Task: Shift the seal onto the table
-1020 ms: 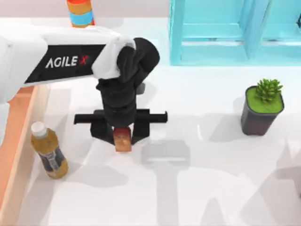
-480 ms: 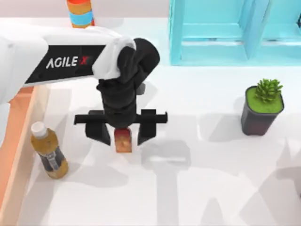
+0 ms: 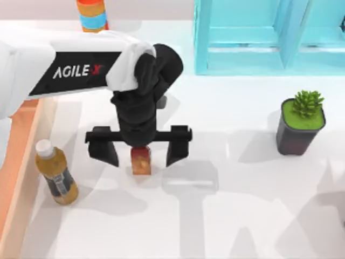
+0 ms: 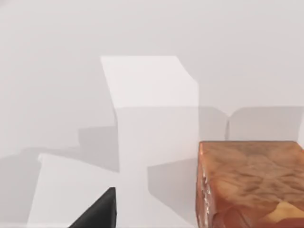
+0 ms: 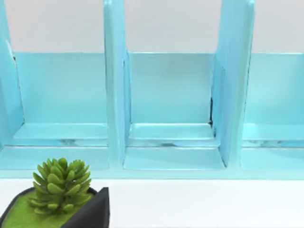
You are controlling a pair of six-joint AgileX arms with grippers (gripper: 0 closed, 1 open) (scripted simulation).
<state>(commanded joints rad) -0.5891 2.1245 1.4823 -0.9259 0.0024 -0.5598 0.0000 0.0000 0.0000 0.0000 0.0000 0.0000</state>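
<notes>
The seal (image 3: 140, 160), a tan-orange block with a dark red top, stands on the white table (image 3: 226, 216) left of centre. My left gripper (image 3: 141, 152) hangs right over it, open, with its black fingers (image 3: 177, 148) spread wide on either side and clear of the block. In the left wrist view the seal (image 4: 251, 183) appears close up on the table (image 4: 142, 71), with one dark fingertip (image 4: 97, 213) at the edge.
An amber bottle (image 3: 55, 172) stands by the wooden tray (image 3: 19, 145) at the left. A striped can (image 3: 92, 14) is at the back. The turquoise shelf (image 3: 269, 35) stands back right, a potted succulent (image 3: 301, 123) at right. Shelf (image 5: 171, 109) and succulent (image 5: 59, 187) also fill the right wrist view.
The left gripper's fingers have opened away from the seal, which now stands free on the table. The arm has barely moved.
</notes>
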